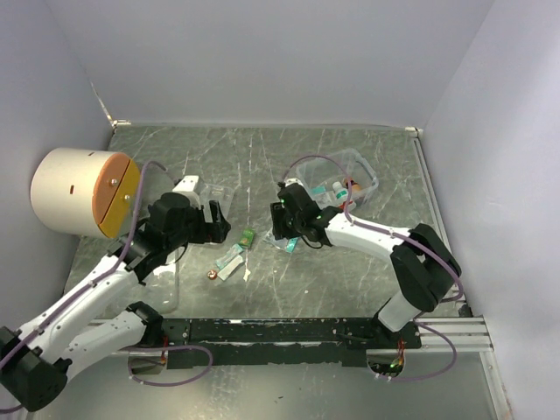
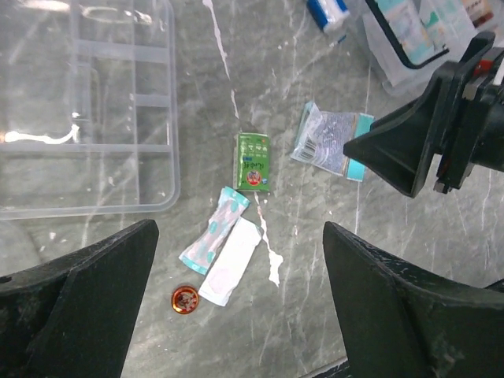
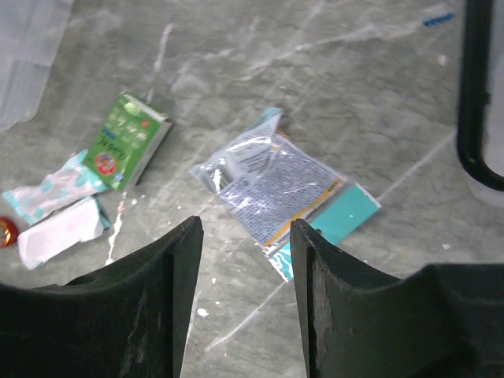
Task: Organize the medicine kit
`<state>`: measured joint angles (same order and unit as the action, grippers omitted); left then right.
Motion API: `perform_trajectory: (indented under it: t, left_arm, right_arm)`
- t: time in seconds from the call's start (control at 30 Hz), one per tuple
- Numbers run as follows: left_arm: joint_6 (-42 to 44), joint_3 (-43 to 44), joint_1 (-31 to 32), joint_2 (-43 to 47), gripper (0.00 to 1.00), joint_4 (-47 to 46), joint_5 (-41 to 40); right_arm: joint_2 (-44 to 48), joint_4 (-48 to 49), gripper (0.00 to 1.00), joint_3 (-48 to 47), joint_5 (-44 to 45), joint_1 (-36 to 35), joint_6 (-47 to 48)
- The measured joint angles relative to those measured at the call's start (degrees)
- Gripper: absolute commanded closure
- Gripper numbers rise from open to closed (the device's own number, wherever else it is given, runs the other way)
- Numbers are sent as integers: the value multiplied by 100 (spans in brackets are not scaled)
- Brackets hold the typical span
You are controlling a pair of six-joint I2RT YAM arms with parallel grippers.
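Note:
A clear foil packet with a teal card (image 3: 276,185) lies on the marble table; it also shows in the top view (image 1: 291,246) and the left wrist view (image 2: 329,139). My right gripper (image 3: 246,236) is open and empty, just above the packet's near edge. A green box (image 2: 253,161), a teal-patterned sachet (image 2: 214,241), a white sachet (image 2: 231,262) and a small red tin (image 2: 184,299) lie to its left. My left gripper (image 2: 240,315) is open and empty above these. The clear compartment organizer (image 2: 87,102) lies beside the left gripper (image 1: 219,232).
A clear bin (image 1: 360,179) holding several medicine items stands behind the right gripper (image 1: 284,234), with a blue-white box (image 2: 327,12) beside it. A large beige cylinder with an orange face (image 1: 83,192) stands at the far left. White walls enclose the table.

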<state>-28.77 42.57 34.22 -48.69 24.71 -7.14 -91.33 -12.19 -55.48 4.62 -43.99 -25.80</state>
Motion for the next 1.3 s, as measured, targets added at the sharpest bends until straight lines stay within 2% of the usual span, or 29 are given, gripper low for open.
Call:
perform_trajectory:
  t: [0.23,0.37,0.53,0.73,1.07,1.3]
  left_arm:
    - [-129,0,0,-702,18,-358,643]
    - [-210,-13,0,-905,18,-621,874]
    - [-269,-96,0,-942,18,-782,981]
    - [-289,-168,0,-940,18,-815,994]
    - [-291,-227,0,-940,17,-822,994]
    - [-275,-240,0,-925,17,-822,992]
  right_arm:
    - [-68,-131,52,122,763,4,-857]
    - [-68,-76,51,313,933,22,-1311]
    - [-249,216,45,461,887,44,-1845]
    - [-540,389,46,439,896,50,-2159]
    - [-721,396,55,304,1349,52,-2100]
    - [-721,411,61,269,1196,76,-1003]
